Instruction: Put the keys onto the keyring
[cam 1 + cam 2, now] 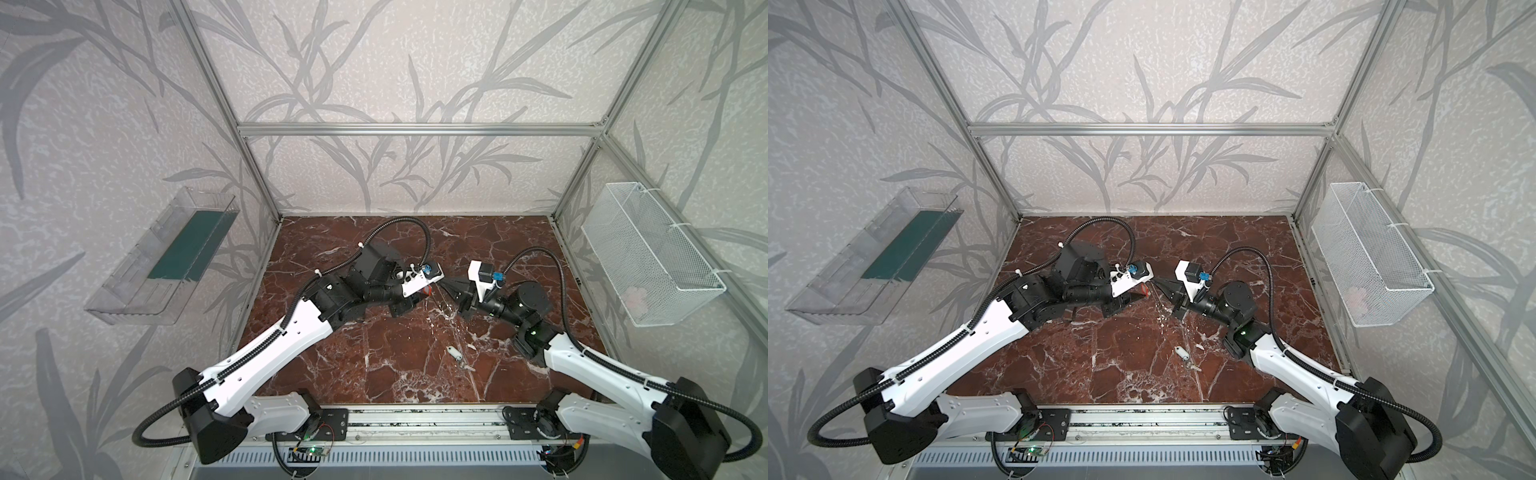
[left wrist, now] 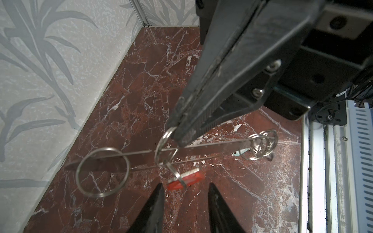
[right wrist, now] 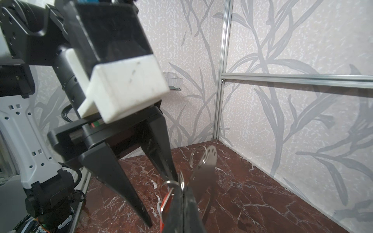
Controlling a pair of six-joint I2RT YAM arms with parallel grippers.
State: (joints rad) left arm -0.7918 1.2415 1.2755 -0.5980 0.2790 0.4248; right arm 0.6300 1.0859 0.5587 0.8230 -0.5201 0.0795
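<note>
With the right hand (image 2: 179, 135) clamped on the raised keyring (image 3: 203, 173), red-tagged key (image 2: 184, 179) dangling from it, the open left hand (image 2: 185, 188) should back off straight, unsnagged, to the left.

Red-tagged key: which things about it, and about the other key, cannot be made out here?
- Red-tagged key: mostly hidden, right wrist view, behind the right gripper.
- Whether its ring passes through the keyring: left wrist view, plate edge-on.
- White-tagged key: too small in both top views; keyring partly covers it in left wrist view.
</note>
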